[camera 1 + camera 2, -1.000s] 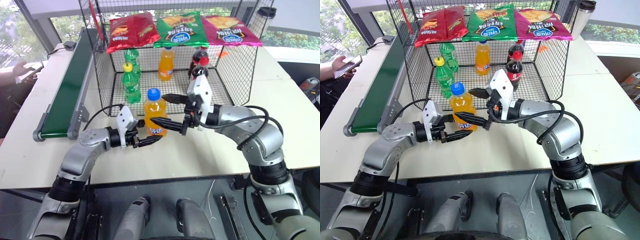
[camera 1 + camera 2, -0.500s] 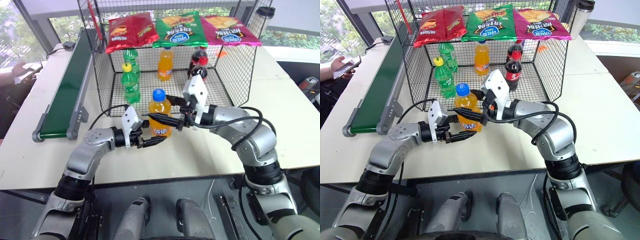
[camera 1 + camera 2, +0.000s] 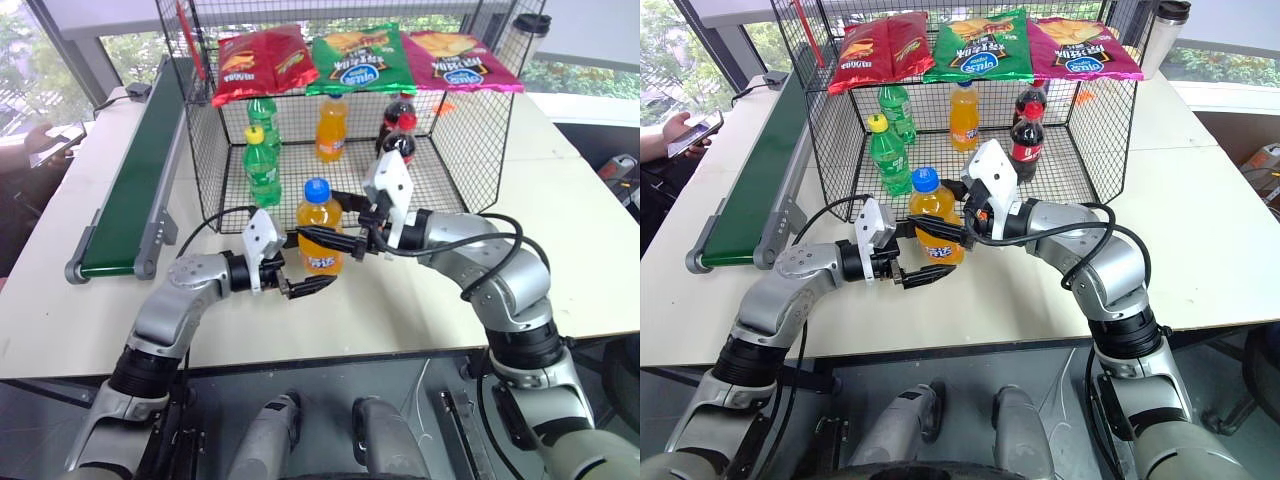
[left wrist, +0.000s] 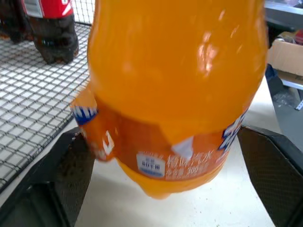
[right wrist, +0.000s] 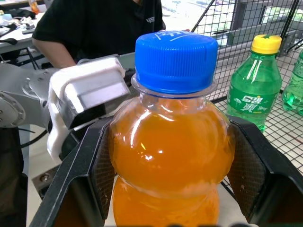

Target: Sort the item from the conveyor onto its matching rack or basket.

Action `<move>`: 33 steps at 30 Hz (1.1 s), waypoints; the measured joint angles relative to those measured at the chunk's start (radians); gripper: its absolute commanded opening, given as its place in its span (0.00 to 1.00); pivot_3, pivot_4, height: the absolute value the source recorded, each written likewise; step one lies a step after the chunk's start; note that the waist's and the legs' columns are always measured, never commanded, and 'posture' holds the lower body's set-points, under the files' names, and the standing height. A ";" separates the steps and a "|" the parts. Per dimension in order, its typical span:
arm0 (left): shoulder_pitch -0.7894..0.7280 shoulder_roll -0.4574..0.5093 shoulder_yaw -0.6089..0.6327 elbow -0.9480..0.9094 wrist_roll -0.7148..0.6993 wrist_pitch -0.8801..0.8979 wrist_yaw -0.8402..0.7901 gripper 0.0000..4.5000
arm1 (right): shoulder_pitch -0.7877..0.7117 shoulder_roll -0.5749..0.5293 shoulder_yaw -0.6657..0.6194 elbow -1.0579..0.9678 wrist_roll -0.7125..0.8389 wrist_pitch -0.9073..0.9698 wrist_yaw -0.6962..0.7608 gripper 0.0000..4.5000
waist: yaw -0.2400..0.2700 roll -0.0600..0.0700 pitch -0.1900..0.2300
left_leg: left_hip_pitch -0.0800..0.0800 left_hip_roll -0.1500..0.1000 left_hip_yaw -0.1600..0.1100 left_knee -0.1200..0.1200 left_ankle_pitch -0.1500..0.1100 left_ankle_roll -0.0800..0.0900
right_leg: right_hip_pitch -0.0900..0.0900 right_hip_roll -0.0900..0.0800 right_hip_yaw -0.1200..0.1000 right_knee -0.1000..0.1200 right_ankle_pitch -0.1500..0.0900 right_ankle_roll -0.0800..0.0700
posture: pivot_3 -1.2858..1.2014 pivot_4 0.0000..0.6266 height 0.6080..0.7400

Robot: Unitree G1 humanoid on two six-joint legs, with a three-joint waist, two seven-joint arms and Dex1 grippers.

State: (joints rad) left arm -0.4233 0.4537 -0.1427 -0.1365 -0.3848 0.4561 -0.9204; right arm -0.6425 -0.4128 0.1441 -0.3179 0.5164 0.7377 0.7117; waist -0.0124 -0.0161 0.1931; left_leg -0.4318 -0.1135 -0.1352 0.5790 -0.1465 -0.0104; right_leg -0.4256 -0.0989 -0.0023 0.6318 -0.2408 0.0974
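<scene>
Orange soda bottle [image 3: 319, 236]: blue cap, frame centre.
R gripper [image 3: 322, 236]: clamped on bottle.
L gripper [image 3: 305, 274]: fingers apart, bottle's base between.

Both arms bent inward, meeting at frame centre. Right gripper [image 3: 322, 234] level, pointing left, fingers clamped on bottle [image 3: 318, 236] at upper body. Left gripper [image 3: 305, 281] lower, pointing right, fingers spread either side of bottle base, clear gaps in wrist view.
</scene>
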 measured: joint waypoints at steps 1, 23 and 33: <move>0.000 0.002 0.000 0.000 0.000 0.002 -0.001 0.99 | 0.000 0.000 0.000 0.000 0.000 0.000 -0.001 0.58 | 0.000 0.000 0.000 | 0.000 0.000 0.000 0.000 0.000 0.000 | 0.000 0.000 0.000 0.000 0.000 0.000 | 0.52 0.24 0.99; 0.133 0.019 0.207 -0.137 0.028 0.035 0.320 0.99 | -0.151 0.166 -0.041 0.356 -0.239 -0.168 -0.313 0.58 | -0.004 0.000 0.000 | 0.000 0.001 0.001 0.000 0.001 -0.001 | -0.001 0.002 0.001 0.001 0.003 0.001 | 0.52 0.24 0.99; 0.193 -0.016 0.192 -0.183 0.070 0.032 0.401 0.99 | -0.264 0.262 -0.056 0.631 -0.328 -0.360 -0.383 0.58 | -0.005 0.000 0.000 | 0.000 0.001 0.001 0.000 0.001 -0.002 | -0.001 0.003 0.001 0.001 0.004 0.000 | 0.52 0.24 0.99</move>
State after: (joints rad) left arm -0.2298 0.4382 0.0492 -0.3195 -0.3144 0.4879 -0.5191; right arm -0.9060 -0.1507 0.0886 0.3130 0.1884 0.3778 0.3288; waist -0.0174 -0.0157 0.1933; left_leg -0.4315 -0.1121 -0.1344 0.5789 -0.1452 -0.0124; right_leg -0.4271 -0.0958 -0.0010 0.6328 -0.2367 0.0977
